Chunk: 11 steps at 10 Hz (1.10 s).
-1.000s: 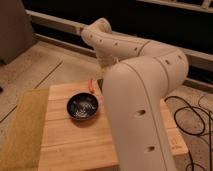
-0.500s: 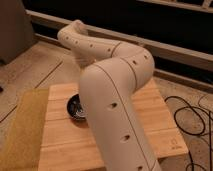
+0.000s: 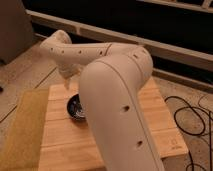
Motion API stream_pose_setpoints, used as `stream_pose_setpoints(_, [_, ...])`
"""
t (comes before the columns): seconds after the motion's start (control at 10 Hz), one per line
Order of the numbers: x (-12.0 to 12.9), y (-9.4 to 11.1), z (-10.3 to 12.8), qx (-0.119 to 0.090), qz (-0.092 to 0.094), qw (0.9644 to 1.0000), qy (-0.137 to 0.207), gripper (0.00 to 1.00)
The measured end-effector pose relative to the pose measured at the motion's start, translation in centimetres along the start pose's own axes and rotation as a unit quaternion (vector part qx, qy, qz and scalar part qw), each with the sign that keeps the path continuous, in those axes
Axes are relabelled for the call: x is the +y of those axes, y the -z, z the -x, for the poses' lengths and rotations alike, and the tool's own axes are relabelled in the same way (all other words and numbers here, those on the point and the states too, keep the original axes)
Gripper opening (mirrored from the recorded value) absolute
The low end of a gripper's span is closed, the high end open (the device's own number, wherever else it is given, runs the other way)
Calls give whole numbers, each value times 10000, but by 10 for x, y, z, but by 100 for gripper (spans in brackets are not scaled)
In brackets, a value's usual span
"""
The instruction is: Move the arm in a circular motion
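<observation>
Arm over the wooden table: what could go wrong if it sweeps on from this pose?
1. The arm hangs low over the dark bowl and already hides part of it; a lower pass could knock it across the wooden table.
2. The end effector is in sight, above the table near the dark bowl, so its clearance needs watching.
3. Black cables lie on the floor close beside the table.

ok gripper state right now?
Gripper: cannot be told; it hangs at the far end of the arm, above the wooden table, just left of the dark bowl.

Smooth matt cream arm [image 3: 117, 95]; pale planked wooden table [image 3: 160, 125]; glossy dark bowl [image 3: 75, 107].
</observation>
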Motion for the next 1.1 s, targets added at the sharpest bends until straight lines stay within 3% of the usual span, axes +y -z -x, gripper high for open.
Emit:
stream_pose_setpoints(0.3, [31,2,-37,-195,37,9998,40,65])
stream_pose_setpoints(0.6, [31,-1,-72,-174,-9,9997,-195,65])
stream_pose_setpoints(0.9, [-6,-4,-119,120,-320,9965,-757,65])
stream_pose_setpoints(1.1, [-46,-1,-140,320,-491,9904,-1250,65])
